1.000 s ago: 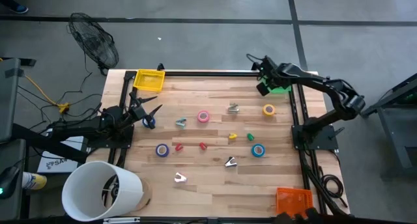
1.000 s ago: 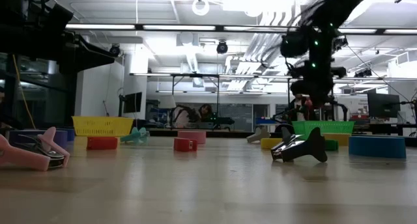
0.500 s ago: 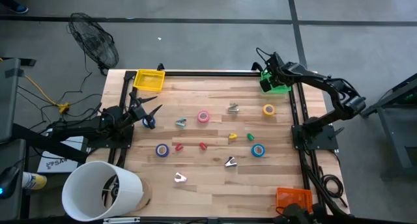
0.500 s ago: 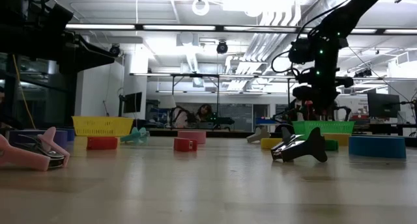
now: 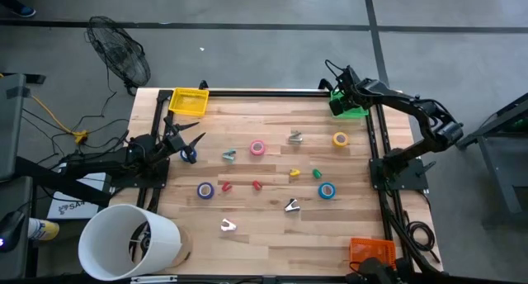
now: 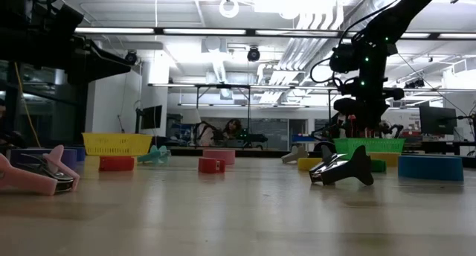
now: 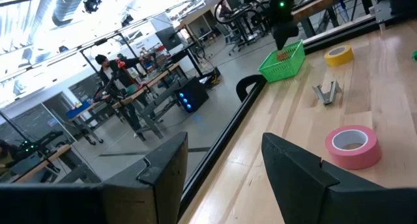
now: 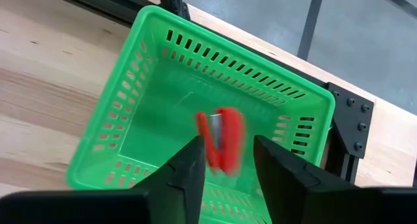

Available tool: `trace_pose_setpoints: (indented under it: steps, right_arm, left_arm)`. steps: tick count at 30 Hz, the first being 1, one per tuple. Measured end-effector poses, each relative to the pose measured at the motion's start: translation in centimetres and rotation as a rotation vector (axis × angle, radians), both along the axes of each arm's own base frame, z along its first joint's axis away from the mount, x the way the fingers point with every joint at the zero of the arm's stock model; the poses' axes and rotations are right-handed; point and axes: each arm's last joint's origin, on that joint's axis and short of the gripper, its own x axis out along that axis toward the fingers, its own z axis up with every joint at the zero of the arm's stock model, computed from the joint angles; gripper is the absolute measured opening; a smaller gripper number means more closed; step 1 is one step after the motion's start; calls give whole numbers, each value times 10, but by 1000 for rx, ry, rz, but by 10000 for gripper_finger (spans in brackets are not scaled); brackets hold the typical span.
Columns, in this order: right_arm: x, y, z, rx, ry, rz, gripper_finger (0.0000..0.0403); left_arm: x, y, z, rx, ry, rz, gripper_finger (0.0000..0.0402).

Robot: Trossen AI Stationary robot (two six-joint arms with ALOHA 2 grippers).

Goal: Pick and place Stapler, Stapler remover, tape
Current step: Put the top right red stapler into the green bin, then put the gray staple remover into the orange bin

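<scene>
Right gripper [image 8: 225,160] parted above green basket [image 8: 150,74], red stapler [image 8: 221,139] between fingers, wooden table [image 5: 272,226].

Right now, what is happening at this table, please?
The right end effector hangs over the green basket at the table's far right corner, fingers apart, and a small red stapler is blurred between them, apparently dropping into the basket. The left end effector waits open near the left edge. Tape rolls, such as the pink one, and other small items lie scattered on the wooden table.
</scene>
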Motion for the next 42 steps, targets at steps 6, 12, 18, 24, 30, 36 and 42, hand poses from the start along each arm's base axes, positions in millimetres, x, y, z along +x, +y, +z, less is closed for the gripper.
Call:
trace_pose_setpoints:
  steps: [6,12,18,24,30,36,42]
  right_arm:
    - [0,0,0,-2,-2,0,162]
    - [2,-2,2,-34,-8,30,184]
    - [20,1,7,-21,-144,256,181]
    - [52,16,12,-32,-266,567,170]
    - [82,47,12,-39,-222,920,162]
    - [107,78,11,-106,-112,1148,172]
    - [128,99,-3,-114,-59,1231,216]
  left_arm:
    - [0,0,0,0,0,0,193]
    - [0,0,0,0,0,0,193]
    - [0,0,0,0,0,0,193]
    - [0,0,0,0,0,0,193]
    - [0,0,0,0,0,0,193]
    - [0,0,0,0,0,0,193]
    - [0,0,0,0,0,0,193]
